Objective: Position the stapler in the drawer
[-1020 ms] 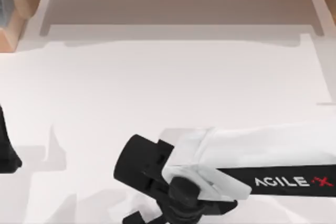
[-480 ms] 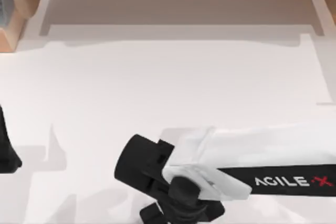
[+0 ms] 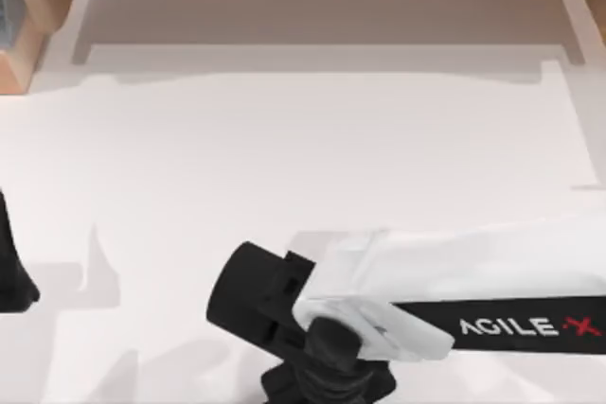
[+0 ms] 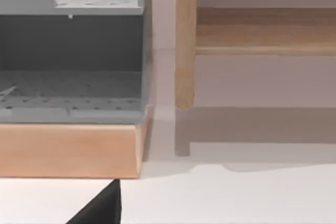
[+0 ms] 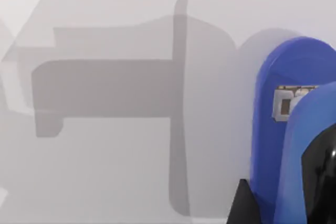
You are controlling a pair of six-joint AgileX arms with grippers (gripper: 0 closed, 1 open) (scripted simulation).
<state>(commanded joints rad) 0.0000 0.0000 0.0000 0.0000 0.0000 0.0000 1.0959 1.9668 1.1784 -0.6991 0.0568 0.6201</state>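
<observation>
Reaching low, right arm [image 3: 454, 300] hiding its tool, stapler [image 5: 294, 129] cut off

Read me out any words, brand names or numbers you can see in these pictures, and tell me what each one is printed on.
"AGILE X": white letters with a red X, on the black band of the right arm in the top view.
The blue stapler in the right wrist view has a small pale plate, with no text that can be read.
No other writing on the grey drawer unit or the white table.
</observation>
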